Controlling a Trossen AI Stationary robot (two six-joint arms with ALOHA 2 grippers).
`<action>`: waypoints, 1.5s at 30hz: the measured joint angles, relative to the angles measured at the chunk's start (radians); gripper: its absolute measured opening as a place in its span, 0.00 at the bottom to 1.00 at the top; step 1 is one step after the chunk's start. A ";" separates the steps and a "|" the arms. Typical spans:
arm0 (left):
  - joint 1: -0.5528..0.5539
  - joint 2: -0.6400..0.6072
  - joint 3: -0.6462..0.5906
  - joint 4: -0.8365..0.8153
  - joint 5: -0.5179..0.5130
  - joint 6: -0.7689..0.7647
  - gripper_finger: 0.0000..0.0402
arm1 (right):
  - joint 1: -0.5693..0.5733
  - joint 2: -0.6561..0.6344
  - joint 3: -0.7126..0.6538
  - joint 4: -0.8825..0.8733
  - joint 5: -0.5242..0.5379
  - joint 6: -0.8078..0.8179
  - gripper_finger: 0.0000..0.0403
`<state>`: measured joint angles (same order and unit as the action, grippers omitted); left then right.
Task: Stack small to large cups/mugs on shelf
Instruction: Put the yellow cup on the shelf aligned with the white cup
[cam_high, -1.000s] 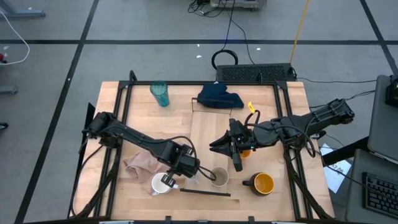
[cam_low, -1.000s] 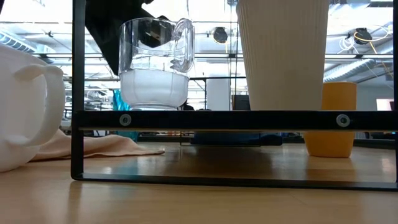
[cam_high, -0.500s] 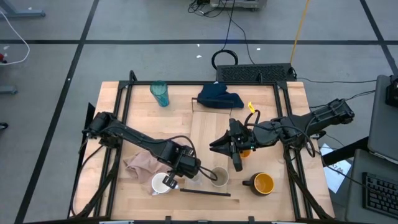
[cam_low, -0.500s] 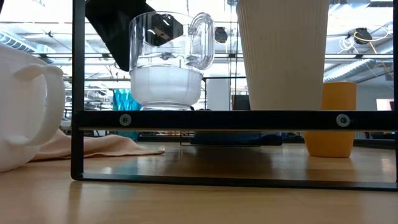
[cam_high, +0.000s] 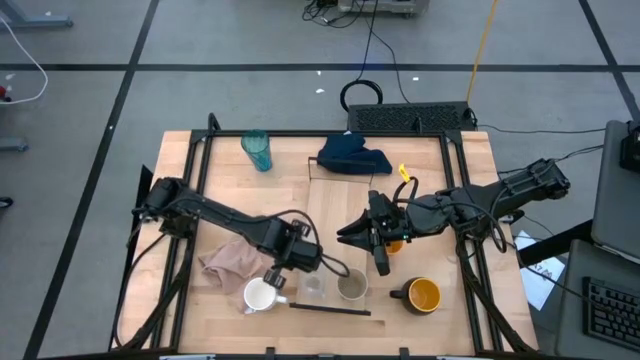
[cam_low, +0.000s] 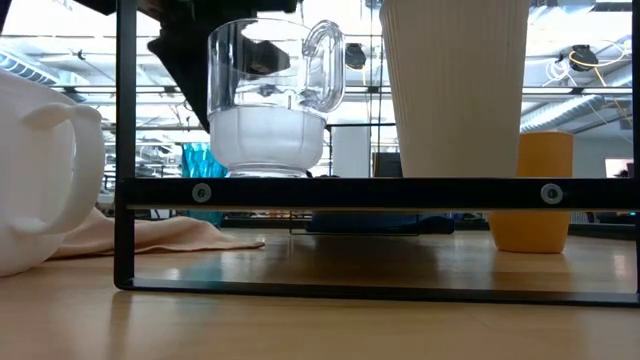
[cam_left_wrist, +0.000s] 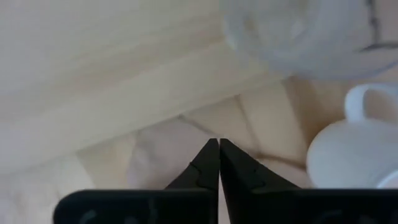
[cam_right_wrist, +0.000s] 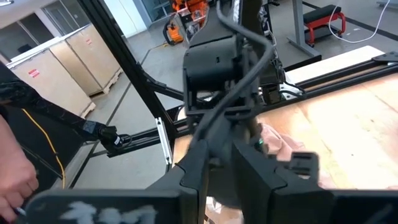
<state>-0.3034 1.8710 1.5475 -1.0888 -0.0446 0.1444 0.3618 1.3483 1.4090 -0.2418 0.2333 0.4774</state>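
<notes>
we see tiny clear cup (cam_low: 268, 95) upright on shelf (cam_low: 375, 192), beside beige cup (cam_low: 456, 88). left gripper (cam_high: 300, 255) just behind it, empty, fingers pressed together. white mug (cam_high: 259, 295) on bench (cam_high: 230, 180). right gripper (cam_high: 378, 238) mid-bench, empty, high above small orange cup (cam_low: 536, 190).

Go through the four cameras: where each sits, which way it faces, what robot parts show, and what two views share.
High: above the table, facing straight down; both arms, left gripper and right gripper.
Low: at table-top height, facing level across, past a small clear plastic cup; a dark arm part behind it.
Left wrist: on the left arm, facing the wood; own shut fingertips.
Right wrist: on the right arm, facing the left arm; own gripper at the bottom.
Shared: the glossy white handled mug, in high, low and left wrist.
</notes>
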 joint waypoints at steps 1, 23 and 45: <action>0.011 -0.002 0.000 -0.012 -0.001 0.000 0.05 | 0.000 0.000 0.000 -0.004 0.000 0.000 0.15; 0.248 -0.479 0.001 0.043 0.090 -0.252 0.06 | 0.000 0.000 0.000 -0.138 0.000 0.008 0.15; 0.360 -0.575 0.000 -0.008 0.145 -0.454 0.45 | -0.093 0.000 0.000 -0.150 0.001 -0.073 0.15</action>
<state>0.0565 1.2964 1.5478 -1.0969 0.1006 -0.3101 0.2691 1.3483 1.4090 -0.3915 0.2344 0.4040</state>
